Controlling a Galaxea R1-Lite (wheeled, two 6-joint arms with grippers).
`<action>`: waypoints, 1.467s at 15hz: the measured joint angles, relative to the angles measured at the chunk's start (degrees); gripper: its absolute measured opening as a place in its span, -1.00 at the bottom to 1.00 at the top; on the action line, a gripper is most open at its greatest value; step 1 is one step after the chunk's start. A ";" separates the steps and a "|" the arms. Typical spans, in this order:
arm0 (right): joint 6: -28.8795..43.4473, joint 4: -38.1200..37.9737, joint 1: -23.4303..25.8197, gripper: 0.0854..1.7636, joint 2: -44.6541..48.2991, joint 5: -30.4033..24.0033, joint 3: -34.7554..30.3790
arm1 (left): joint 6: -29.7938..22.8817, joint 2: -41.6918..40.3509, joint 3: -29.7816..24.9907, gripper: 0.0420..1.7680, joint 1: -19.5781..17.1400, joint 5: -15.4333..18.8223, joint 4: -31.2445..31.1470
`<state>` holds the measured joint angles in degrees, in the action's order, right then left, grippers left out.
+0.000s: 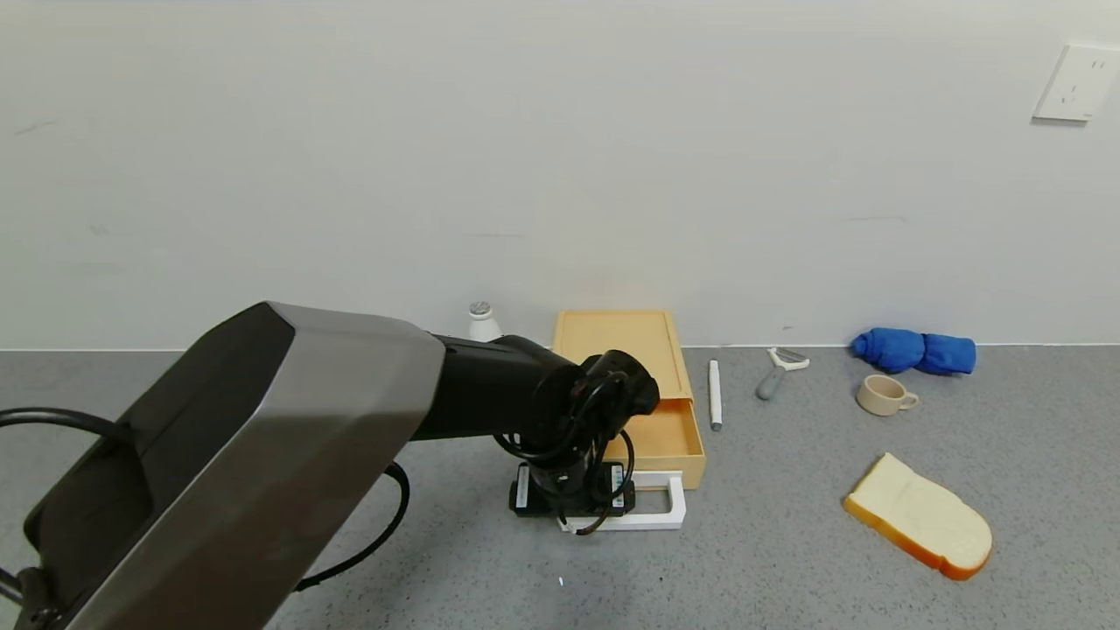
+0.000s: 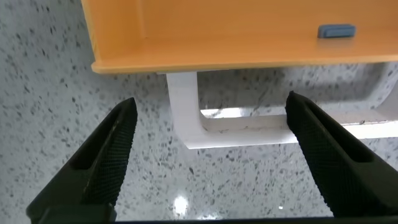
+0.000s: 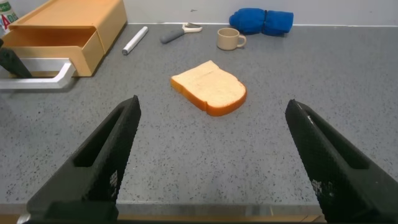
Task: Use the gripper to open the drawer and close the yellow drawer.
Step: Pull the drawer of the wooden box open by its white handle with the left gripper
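**Left claw spread at the drawer's white handle**

The shallow pale yellow-tan drawer [image 1: 672, 435] sits pulled partway out of its flat matching box [image 1: 619, 343], just right of centre in the head view, with its white rectangular loop handle [image 1: 665, 513] at the front. My left gripper [image 2: 208, 155], a small black claw, has a finger inside that handle, its jaws [image 2: 102, 165] wide apart, gripping nothing. My right gripper [image 3: 211, 158] hangs open over the grey speckled counter [image 1: 787, 560]. A slice of toy bread [image 1: 919, 516] lies at lower right, with a beige cup [image 1: 884, 395] and blue cloth [image 1: 914, 351] above.
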<state>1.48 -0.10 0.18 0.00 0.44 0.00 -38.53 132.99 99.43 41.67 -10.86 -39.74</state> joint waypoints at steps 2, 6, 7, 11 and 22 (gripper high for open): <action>0.00 0.00 0.00 0.94 0.00 0.00 0.00 | -1.07 -0.82 -1.68 0.94 0.52 0.09 0.02; 0.00 0.00 0.00 0.94 0.00 0.00 0.00 | -3.44 -2.39 -4.83 0.94 1.88 -0.11 0.16; 0.01 0.00 0.00 0.94 0.00 0.00 0.00 | -3.88 -2.80 -5.49 0.94 2.18 -0.10 0.13; 0.01 0.00 0.00 0.94 0.00 0.00 0.00 | -5.64 -3.66 -7.17 0.94 2.97 -0.10 0.17; 0.00 0.02 0.00 0.94 0.00 -0.02 0.00 | -7.91 -7.11 -10.40 0.94 5.35 0.04 -0.24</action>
<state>1.48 -0.07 0.18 0.00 0.41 0.00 -46.45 125.88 89.03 47.02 -10.83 -39.99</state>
